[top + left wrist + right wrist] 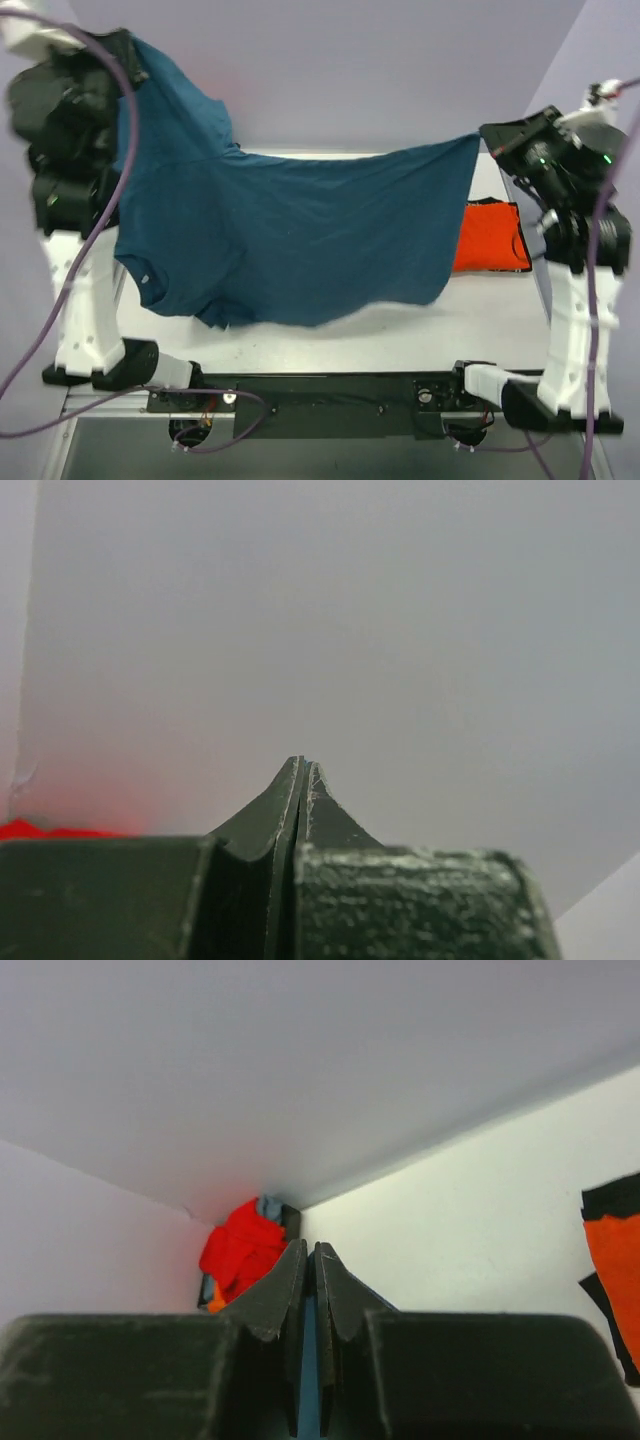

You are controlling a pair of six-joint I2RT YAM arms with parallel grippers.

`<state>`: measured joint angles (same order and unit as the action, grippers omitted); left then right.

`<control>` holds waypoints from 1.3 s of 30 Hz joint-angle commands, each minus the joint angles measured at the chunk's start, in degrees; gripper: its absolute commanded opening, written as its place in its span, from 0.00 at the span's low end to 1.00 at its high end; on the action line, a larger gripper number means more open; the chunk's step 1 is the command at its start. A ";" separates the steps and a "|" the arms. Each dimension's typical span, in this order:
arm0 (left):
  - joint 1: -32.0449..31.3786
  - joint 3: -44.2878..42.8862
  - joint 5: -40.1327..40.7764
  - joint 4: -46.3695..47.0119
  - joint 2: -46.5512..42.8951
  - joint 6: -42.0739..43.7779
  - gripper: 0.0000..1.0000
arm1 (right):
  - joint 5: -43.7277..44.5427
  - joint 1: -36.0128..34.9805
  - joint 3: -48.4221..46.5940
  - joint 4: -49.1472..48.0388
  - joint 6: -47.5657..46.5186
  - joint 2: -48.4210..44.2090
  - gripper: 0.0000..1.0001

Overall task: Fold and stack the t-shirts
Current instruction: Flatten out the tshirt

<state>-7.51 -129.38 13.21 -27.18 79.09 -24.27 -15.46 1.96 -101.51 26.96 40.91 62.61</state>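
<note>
Left gripper [126, 46] and right gripper [487, 138] — both tight on teal t-shirt [300, 230], orange t-shirt [490, 238] on table [400, 340] near its right end.

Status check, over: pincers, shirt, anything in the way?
Left pincer and right pincer both shut on teal t-shirt. Shirt stretched between them over table. Orange t-shirt lying at right; nothing blocking.

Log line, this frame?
left claw: shut on teal t-shirt | right claw: likewise | shirt stretched midair above table | orange t-shirt flat on table
</note>
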 commanded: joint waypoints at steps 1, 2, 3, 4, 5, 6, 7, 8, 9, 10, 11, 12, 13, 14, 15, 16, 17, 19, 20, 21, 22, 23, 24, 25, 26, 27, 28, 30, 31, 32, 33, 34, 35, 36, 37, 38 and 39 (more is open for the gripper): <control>0.04 2.47 -1.96 3.34 14.74 -1.38 0.00 | 0.18 1.29 -1.22 -0.41 2.07 18.38 0.00; 0.12 1.95 -3.44 4.32 16.43 -1.57 0.00 | -2.09 1.56 -2.45 -0.59 2.60 20.60 0.00; 0.13 -2.15 -3.98 4.07 20.97 -2.09 0.00 | -3.33 2.34 -4.98 -1.38 3.73 25.06 0.00; 0.39 -6.45 -4.51 2.85 23.89 -2.10 0.00 | -6.04 2.70 -6.49 -1.65 4.27 27.37 0.00; 0.48 -15.63 -5.21 -0.56 29.05 -2.18 0.00 | -6.94 3.31 -10.85 -1.74 4.88 30.61 0.00; 1.00 -22.51 -5.39 -2.42 32.41 -2.36 0.00 | -8.08 3.93 -13.07 -1.74 5.15 32.21 0.00; 1.26 -33.37 -6.00 -4.62 37.58 -2.27 0.00 | -8.79 4.37 -17.79 -1.56 5.58 34.57 0.00; 1.88 -36.44 -6.18 -4.55 38.93 -2.44 0.00 | -10.27 5.50 -19.84 -1.39 6.46 35.47 0.00; 2.32 -36.64 -6.18 -1.50 38.77 -2.53 0.00 | -10.90 6.04 -24.56 -1.38 6.90 37.30 0.00; 3.02 -34.21 -6.01 0.79 37.38 -2.80 0.00 | -12.12 7.26 -26.44 -1.30 7.86 38.02 0.00; 3.46 -24.79 -6.88 7.95 32.32 -3.41 0.00 | -12.74 8.06 -30.28 -1.38 8.40 39.42 0.00; 3.99 -19.99 -7.32 12.89 29.75 -3.94 0.00 | -14.05 9.11 -33.19 -1.38 9.10 40.13 0.00; 4.17 -13.16 -7.76 18.94 25.80 -4.81 0.00 | -14.59 9.73 -34.27 -1.38 9.19 41.00 0.00; 4.34 -12.05 -8.72 21.09 24.55 -5.08 0.00 | -15.64 10.86 -34.54 -1.73 9.63 41.10 0.00; 4.34 -13.43 -10.30 20.85 24.79 -5.17 0.00 | -16.17 11.31 -34.28 -2.08 9.89 41.10 0.00; 4.34 -15.27 -10.92 19.89 25.84 -5.61 0.00 | -17.13 12.10 -33.32 -3.04 10.50 40.93 0.00; 4.43 -18.24 -13.19 20.06 26.46 -6.13 0.00 | -17.93 12.37 -32.61 -3.49 10.60 40.32 0.00; 4.34 -20.82 -14.60 20.15 27.34 -6.57 0.00 | -18.55 13.16 -30.59 -4.72 11.04 39.43 0.00; 4.43 -20.82 -14.97 20.84 27.17 -6.84 0.00 | -18.64 13.16 -29.28 -5.16 11.13 38.65 0.00; 4.34 -20.82 -15.32 20.94 27.08 -6.75 0.00 | -19.16 13.60 -28.66 -5.60 11.13 38.29 0.00; 4.34 -20.13 -15.93 20.68 26.82 -6.93 0.00 | -19.34 13.77 -27.26 -6.13 11.21 37.59 0.00; 4.52 -19.42 -16.37 20.59 26.73 -7.02 0.00 | -19.86 13.95 -26.20 -6.39 11.30 37.15 0.00; 4.43 -16.28 -17.51 20.67 25.60 -6.84 0.00 | -20.04 14.04 -23.93 -7.53 11.39 35.93 0.00; 4.43 -13.99 -18.13 21.28 24.89 -6.84 0.00 | -20.39 14.13 -21.82 -8.06 11.48 35.13 0.00; 4.43 -7.01 -18.74 22.77 22.10 -7.02 0.00 | -20.57 14.04 -17.01 -10.15 11.56 32.86 0.00; 4.34 -2.06 -19.18 24.79 20.16 -7.02 0.00 | -21.27 14.13 -14.27 -11.48 12.09 31.54 0.00; 4.43 6.51 -19.71 29.85 16.48 -7.02 0.00 | -21.62 14.13 -7.28 -14.80 12.53 28.65 0.00; 4.34 21.18 -19.19 35.58 9.29 -7.02 0.00 | -22.42 14.13 3.66 -18.68 13.58 24.43 0.00; 4.26 25.02 -19.19 36.75 7.41 -7.28 0.00 | -22.33 14.39 10.74 -19.05 13.85 23.10 0.00; 4.17 32.80 -18.93 38.24 2.96 -7.63 0.00 | -22.33 14.57 14.03 -20.01 14.02 19.95 0.00; 3.91 36.10 -18.93 38.51 0.91 -7.72 0.00 | -22.07 15.00 21.11 -20.71 14.64 18.53 0.00; 3.56 43.26 -18.40 39.04 -3.81 -7.63 0.00 | -21.80 15.27 24.40 -21.76 15.08 15.12 0.00; 2.68 46.47 -18.14 39.57 -5.94 -7.55 0.00 | -20.84 15.88 31.13 -22.38 15.78 13.00 0.00; 1.89 53.46 -17.53 39.75 -10.84 -7.02 0.00 | -20.05 16.32 34.68 -22.30 15.87 9.58 0.00; -0.03 59.71 -16.91 39.31 -15.67 -6.67 0.00 | -18.39 16.76 40.20 -22.30 16.13 7.46 0.00; -2.23 62.38 -15.08 38.52 -17.89 -5.97 0.00 | -16.81 17.11 43.39 -22.22 16.31 3.52 0.00; -3.90 67.98 -13.84 36.95 -22.79 -5.88 0.00 | -16.18 17.29 48.55 -21.08 16.57 0.09 0.00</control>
<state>-5.69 -72.47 -3.62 5.43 72.36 -31.09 -34.46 17.76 -63.37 9.13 55.64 75.59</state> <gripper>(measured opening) 0.020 0.008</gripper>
